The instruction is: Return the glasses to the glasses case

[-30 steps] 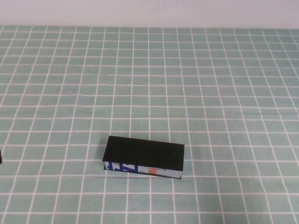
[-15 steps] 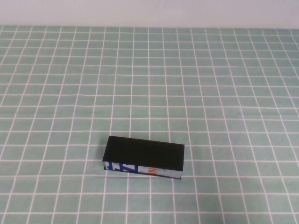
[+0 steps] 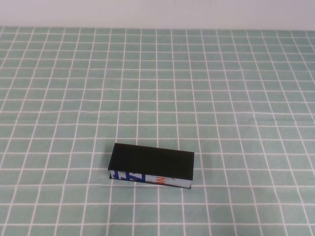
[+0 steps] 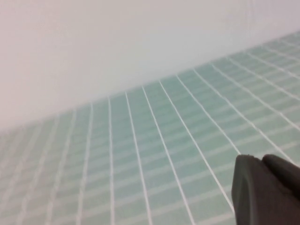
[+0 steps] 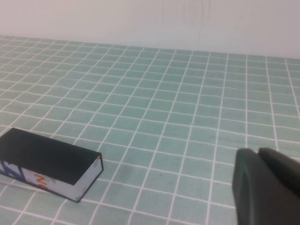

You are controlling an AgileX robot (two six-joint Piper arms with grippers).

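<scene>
The glasses case point(image 3: 152, 161) is a black box with its lid shut and a white front edge with blue and orange print. It lies on the green checked cloth at the front middle. It also shows in the right wrist view point(image 5: 47, 157). The glasses are not in view. My left gripper point(image 4: 262, 160) is shut and empty, held above bare cloth and away from the case. My right gripper point(image 5: 259, 152) is shut and empty, off to the right of the case and apart from it. Neither arm shows in the high view.
The green checked tablecloth point(image 3: 221, 98) covers the whole table. A plain white wall point(image 3: 157, 12) runs along the far edge.
A small dark part at the left edge of the high view one second ago has gone out of view. The case has not moved.
</scene>
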